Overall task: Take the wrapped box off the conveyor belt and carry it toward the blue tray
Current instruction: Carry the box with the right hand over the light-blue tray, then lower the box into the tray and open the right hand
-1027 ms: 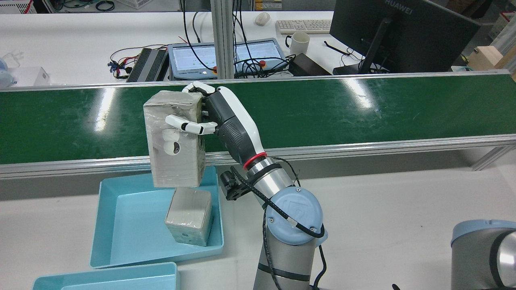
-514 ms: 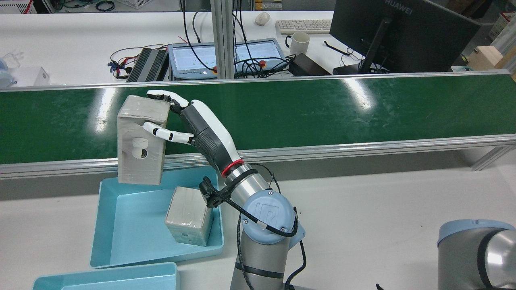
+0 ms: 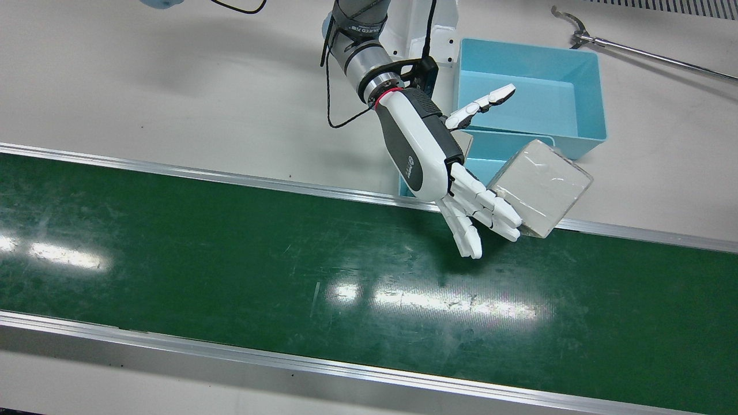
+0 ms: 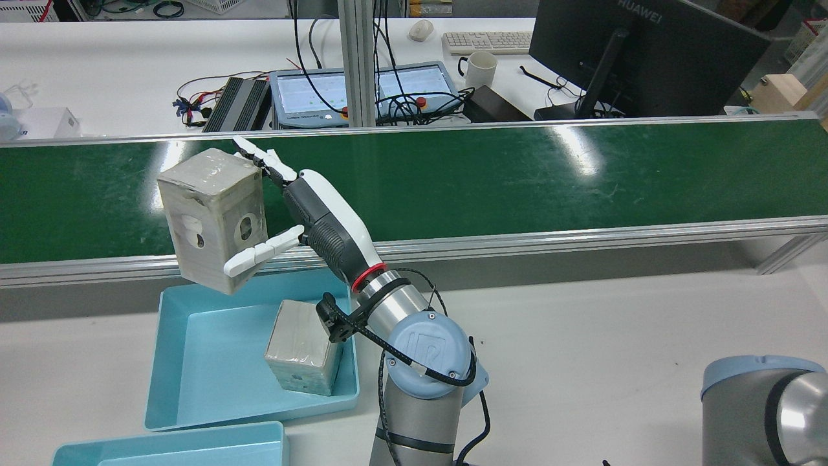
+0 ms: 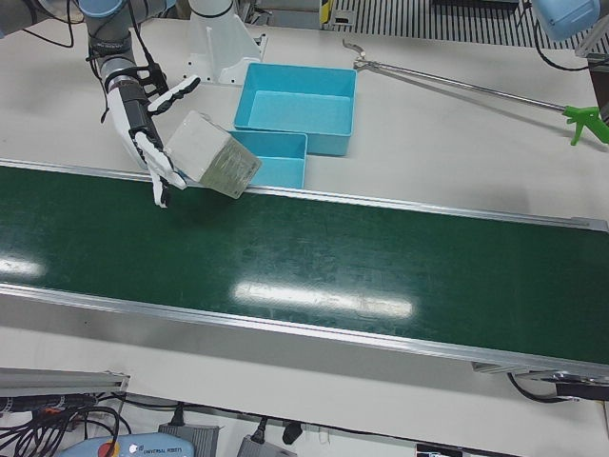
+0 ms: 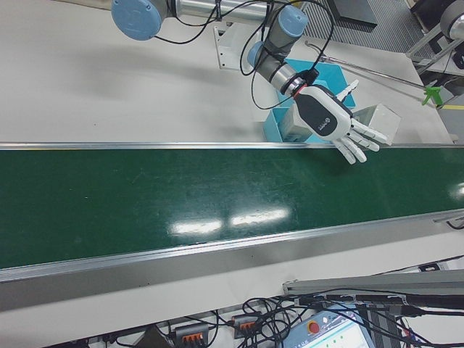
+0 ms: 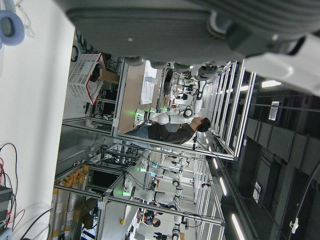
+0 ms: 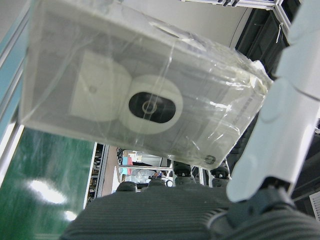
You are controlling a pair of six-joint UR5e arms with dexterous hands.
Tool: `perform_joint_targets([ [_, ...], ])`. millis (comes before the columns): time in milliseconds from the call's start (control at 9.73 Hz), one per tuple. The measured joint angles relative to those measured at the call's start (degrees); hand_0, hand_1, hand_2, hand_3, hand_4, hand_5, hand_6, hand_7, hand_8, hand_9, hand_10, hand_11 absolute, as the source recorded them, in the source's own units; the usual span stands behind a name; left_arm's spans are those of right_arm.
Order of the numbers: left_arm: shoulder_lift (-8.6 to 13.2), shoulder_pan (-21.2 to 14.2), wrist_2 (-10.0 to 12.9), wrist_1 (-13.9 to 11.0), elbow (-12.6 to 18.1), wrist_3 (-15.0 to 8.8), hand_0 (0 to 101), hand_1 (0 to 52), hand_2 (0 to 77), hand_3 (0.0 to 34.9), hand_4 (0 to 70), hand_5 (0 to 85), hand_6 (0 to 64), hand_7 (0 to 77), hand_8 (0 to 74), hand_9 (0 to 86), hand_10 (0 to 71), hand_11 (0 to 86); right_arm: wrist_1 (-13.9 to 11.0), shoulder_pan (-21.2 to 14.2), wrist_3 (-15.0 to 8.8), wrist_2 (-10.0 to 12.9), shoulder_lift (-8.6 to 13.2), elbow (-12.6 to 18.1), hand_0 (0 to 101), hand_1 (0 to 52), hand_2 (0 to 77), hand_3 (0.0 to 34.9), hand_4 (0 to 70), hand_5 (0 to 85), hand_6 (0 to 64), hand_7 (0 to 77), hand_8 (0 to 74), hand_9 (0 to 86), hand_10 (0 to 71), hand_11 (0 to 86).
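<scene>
The wrapped box is grey, film-covered and tilted in the air over the belt's near rail and the far end of the blue tray. My right hand is beside it with fingers stretched straight along its far side. The thumb points at its lower corner and nothing curls around it. The box lies off the fingertips in the front view and fills the right hand view. My left hand shows only as a grey palm edge.
A second wrapped box stands in the tray's right corner. Another blue tray sits beside the first. The green conveyor belt runs across the station. A long grabber tool lies on the table beyond the trays.
My right hand swung left with the box to above the tray's far end. Thumb and fingers have straightened off the box, and the box has tipped over.
</scene>
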Motion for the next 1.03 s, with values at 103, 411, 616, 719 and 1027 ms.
perform_joint_targets([
  [103, 0.0, 0.0, 0.0, 0.0, 0.0, 0.0, 0, 0.0, 1.1, 0.0, 0.0, 1.1, 0.5, 0.5, 0.5, 0.0, 0.5, 0.5, 0.0, -0.1, 0.04, -0.34, 0.17, 0.16, 41, 5.4, 1.6, 4.5, 12.5, 2.2, 1.6, 9.8, 0.0, 1.1, 0.0, 1.6],
  [411, 0.0, 0.0, 0.0, 0.0, 0.0, 0.0, 0, 0.0, 1.1, 0.0, 0.0, 1.1, 0.0, 0.5, 0.5, 0.5, 0.5, 0.5, -0.12, -0.64, 0.08, -1.88, 0.62, 0.43, 44, 7.1, 1.6, 6.8, 13.6, 3.3, 2.7, 12.0, 1.6, 1.1, 0.0, 1.1],
  [616, 0.0, 0.0, 0.0, 0.0, 0.0, 0.0, 0, 0.0, 1.1, 0.0, 0.5, 1.1, 0.0, 0.5, 0.5, 0.5, 0.5, 0.5, -0.25, -1.18, 0.08, -2.85, 0.99, 0.66, 44, 7.1, 1.6, 6.7, 14.7, 4.4, 4.9, 16.4, 1.1, 1.1, 0.0, 1.1],
  [719, 0.0, 0.0, 0.0, 0.0, 0.0, 0.0, 0, 0.0, 0.5, 0.0, 0.5, 1.1, 0.5, 0.5, 0.5, 0.0, 0.5, 0.5, -0.34, -1.71, 0.06, -3.08, 1.12, 0.93, 45, 7.6, 1.6, 6.4, 14.7, 6.0, 4.9, 16.9, 0.0, 1.1, 0.0, 1.1],
  [1027, 0.0, 0.0, 0.0, 0.0, 0.0, 0.0, 0, 0.0, 1.1, 0.0, 0.0, 1.1, 0.5, 0.5, 0.5, 0.5, 0.5, 0.5, -0.67, -3.32, 0.07, -3.13, 0.42, 3.47, 46, 9.8, 1.6, 6.1, 12.5, 6.5, 4.9, 19.1, 1.1, 1.1, 0.0, 1.6],
])
